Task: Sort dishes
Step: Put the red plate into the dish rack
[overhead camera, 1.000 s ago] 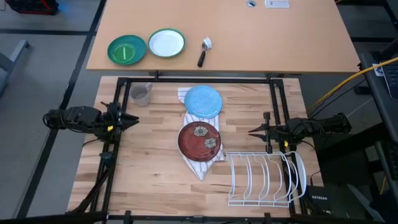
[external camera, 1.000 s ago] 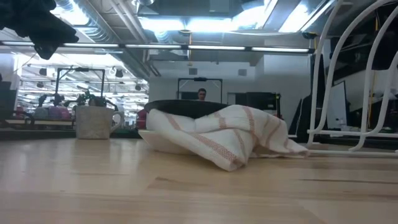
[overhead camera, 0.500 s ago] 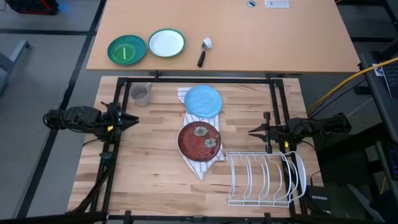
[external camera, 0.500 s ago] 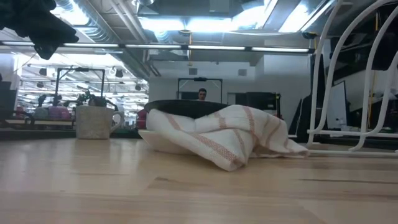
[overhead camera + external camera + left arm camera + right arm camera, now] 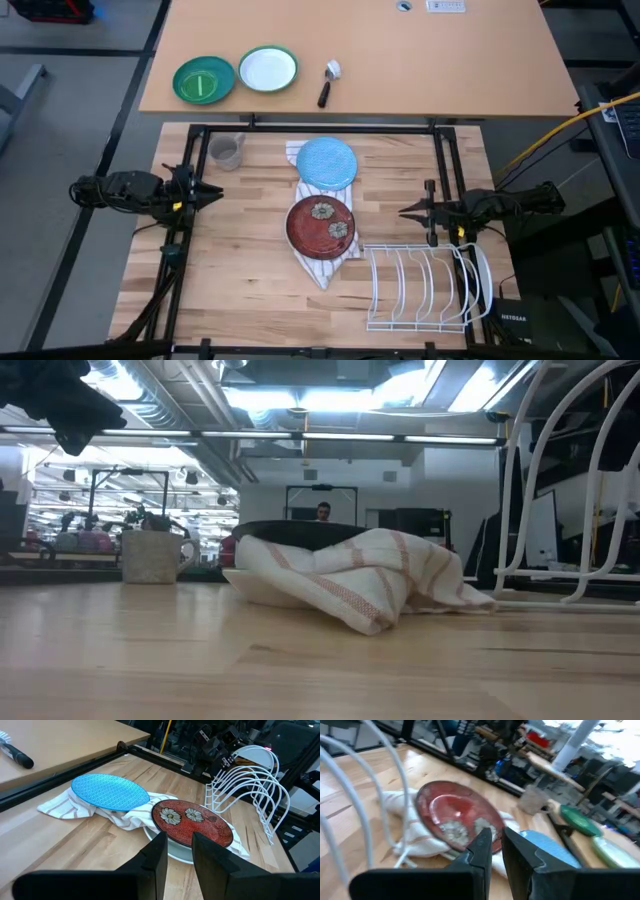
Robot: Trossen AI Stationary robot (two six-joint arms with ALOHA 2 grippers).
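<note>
A dark red plate with flower marks (image 5: pixel 320 225) lies on a striped towel (image 5: pixel 322 268) at the table's middle; in the left wrist view a white plate's rim (image 5: pixel 172 852) shows under it. A light blue plate (image 5: pixel 327 162) rests on the towel's far end. A white plate (image 5: pixel 486 278) stands in the wire rack's right end. My left gripper (image 5: pixel 217 190) hovers part open at the table's left, pointing toward the plates. My right gripper (image 5: pixel 404 211) hovers slightly open at the right, just beyond the rack's far side.
A white wire dish rack (image 5: pixel 420 288) stands at the near right. A small grey mug (image 5: pixel 227 152) stands at the far left. On the other table beyond lie a green plate (image 5: pixel 204 81), a green-rimmed white plate (image 5: pixel 268 69) and a brush (image 5: pixel 327 82).
</note>
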